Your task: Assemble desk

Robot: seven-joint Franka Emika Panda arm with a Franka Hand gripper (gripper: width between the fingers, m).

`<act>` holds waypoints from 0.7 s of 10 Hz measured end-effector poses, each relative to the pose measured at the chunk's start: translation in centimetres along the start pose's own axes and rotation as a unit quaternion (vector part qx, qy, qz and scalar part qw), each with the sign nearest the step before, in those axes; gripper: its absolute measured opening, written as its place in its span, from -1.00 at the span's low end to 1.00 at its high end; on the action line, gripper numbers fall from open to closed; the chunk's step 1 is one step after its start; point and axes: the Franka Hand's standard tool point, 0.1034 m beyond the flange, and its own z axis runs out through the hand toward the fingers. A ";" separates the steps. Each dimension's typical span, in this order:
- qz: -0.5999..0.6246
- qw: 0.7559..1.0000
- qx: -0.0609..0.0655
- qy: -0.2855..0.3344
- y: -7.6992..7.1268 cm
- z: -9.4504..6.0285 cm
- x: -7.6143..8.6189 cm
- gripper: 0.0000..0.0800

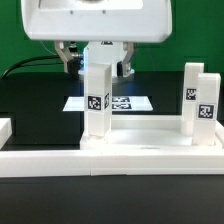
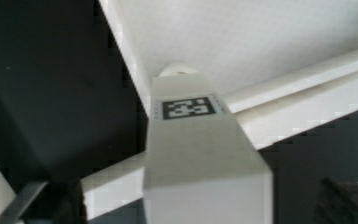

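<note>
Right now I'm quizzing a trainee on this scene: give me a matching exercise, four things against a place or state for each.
Things:
1. centre leg
2. two legs
3. marker board
4. fingers

Places or states:
A. open
B. flat on the black table, behind the legs
C. upright between the fingers
D. upright at the exterior view's right

Pairs: 1-C; 2-D; 3-B; 4-A
</note>
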 end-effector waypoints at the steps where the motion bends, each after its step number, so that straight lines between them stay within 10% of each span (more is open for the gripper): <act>1: 0.007 1.000 0.000 0.000 0.0 -0.1 0.0 0.62; 3: 0.011 1.000 0.000 0.000 0.1 0.0 0.1 -0.05; 7: 0.146 0.989 0.001 0.000 0.1 0.0 0.1 -0.28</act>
